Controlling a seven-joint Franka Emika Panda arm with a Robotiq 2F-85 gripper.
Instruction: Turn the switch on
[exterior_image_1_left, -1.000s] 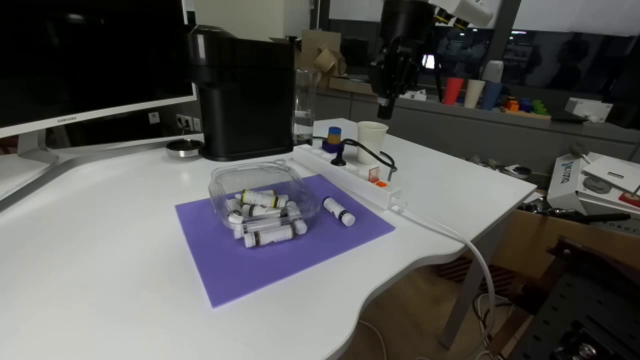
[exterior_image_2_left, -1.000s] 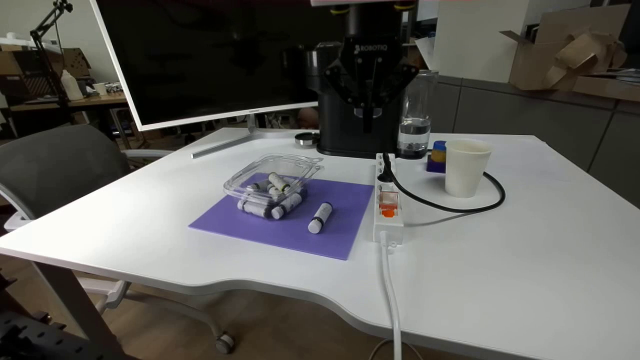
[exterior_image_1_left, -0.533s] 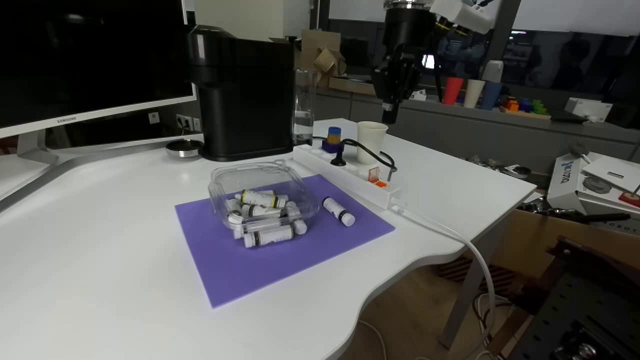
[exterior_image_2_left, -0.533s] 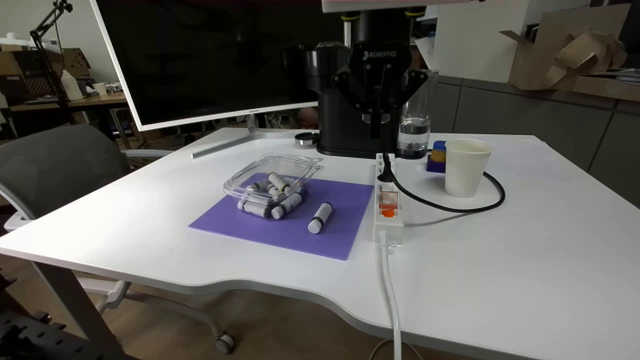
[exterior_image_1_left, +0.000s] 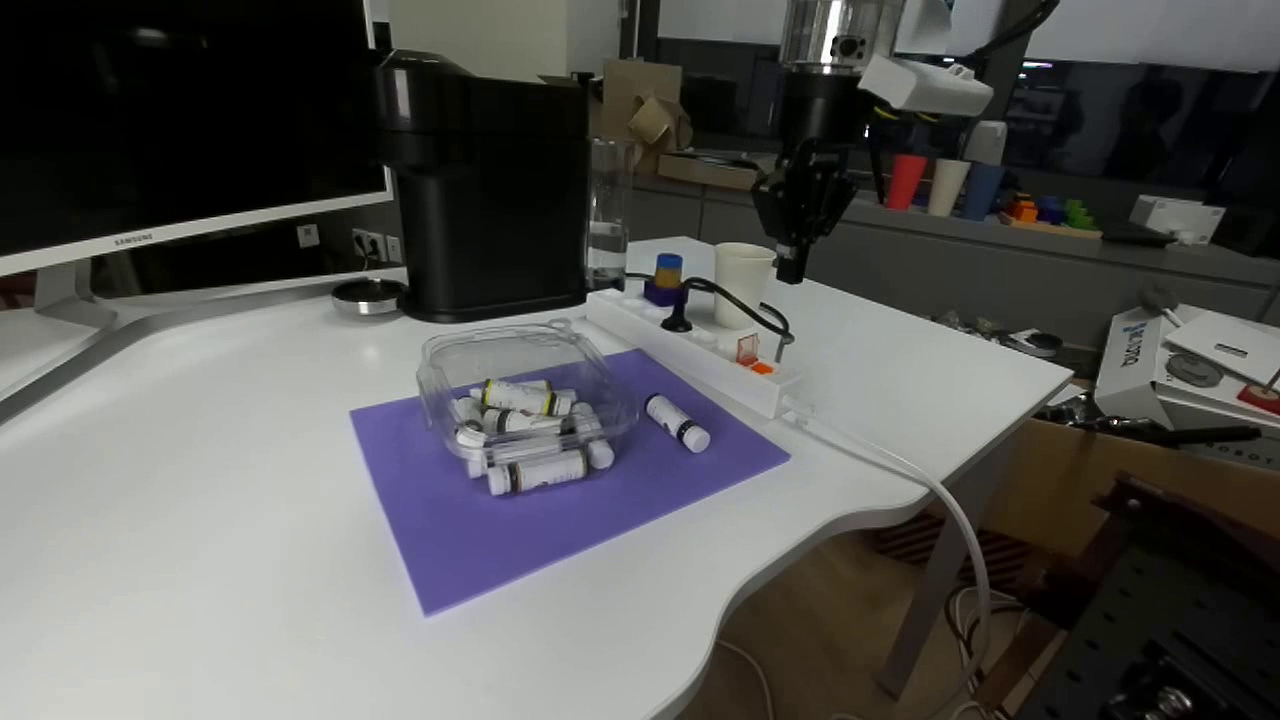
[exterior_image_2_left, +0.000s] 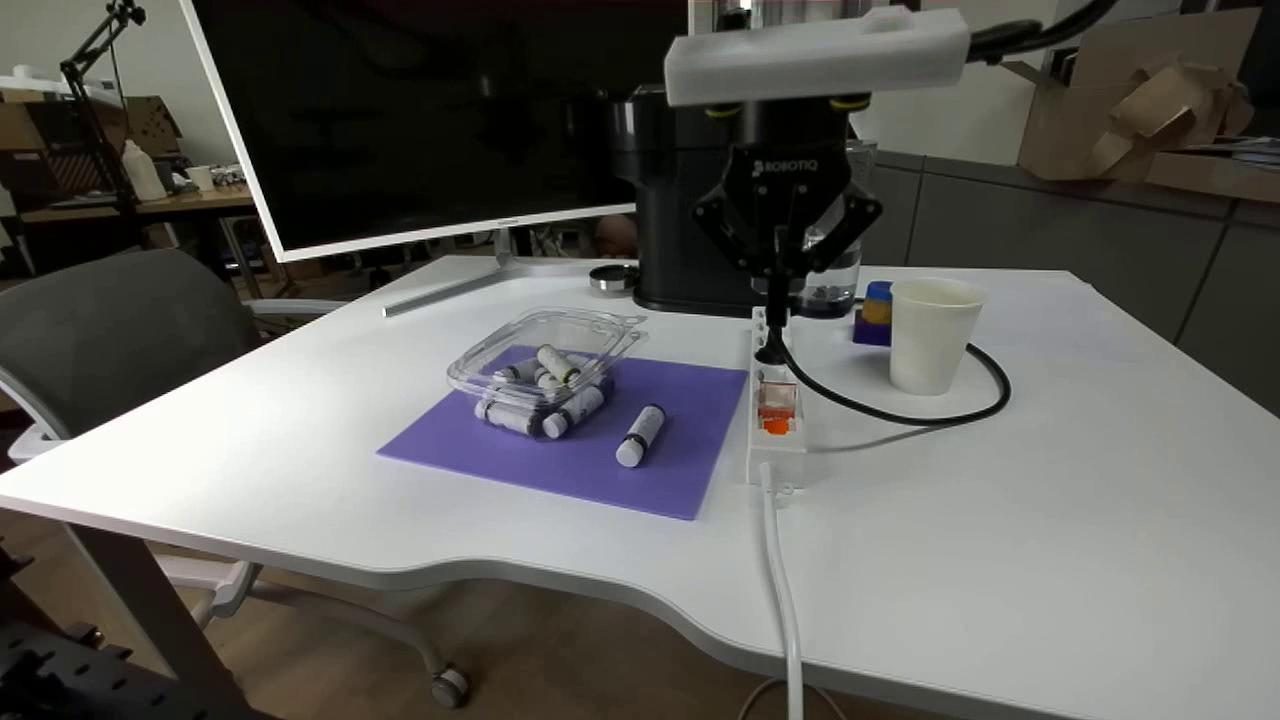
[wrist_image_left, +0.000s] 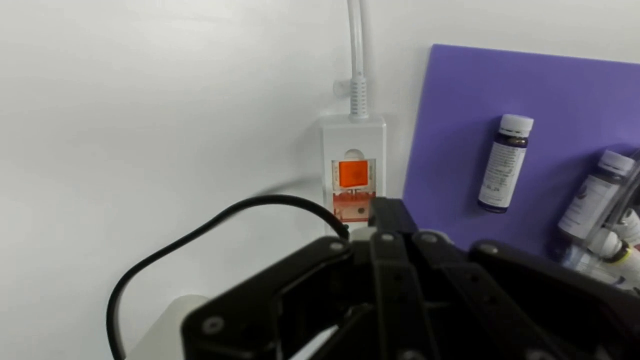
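The switch is a small orange rocker at the cable end of a low white power strip (exterior_image_1_left: 690, 350); the rocker shows in both exterior views (exterior_image_1_left: 762, 368) (exterior_image_2_left: 776, 426) and in the wrist view (wrist_image_left: 353, 173). A clear reddish flap (wrist_image_left: 351, 206) stands raised beside the rocker, on the side of the sockets. My gripper (exterior_image_2_left: 777, 305) is shut and empty, its fingertips pressed together and pointing down. It hangs above the strip, apart from the switch, and also shows in an exterior view (exterior_image_1_left: 792, 265). In the wrist view its fingertips (wrist_image_left: 391, 212) cover part of the strip below the flap.
A black plug and cable (exterior_image_2_left: 900, 418) rise from the strip near the gripper. A paper cup (exterior_image_2_left: 932, 335) and a small block stack (exterior_image_2_left: 874, 312) stand beside it. A purple mat (exterior_image_1_left: 560, 530) holds a clear tub (exterior_image_1_left: 520, 350) and white-capped vials. A tall black machine (exterior_image_1_left: 490, 200) stands behind.
My gripper has moved down toward the strip, shifting slightly right in both exterior views and nearer the switch end. It stays shut. The switch, flap and other objects have not moved.
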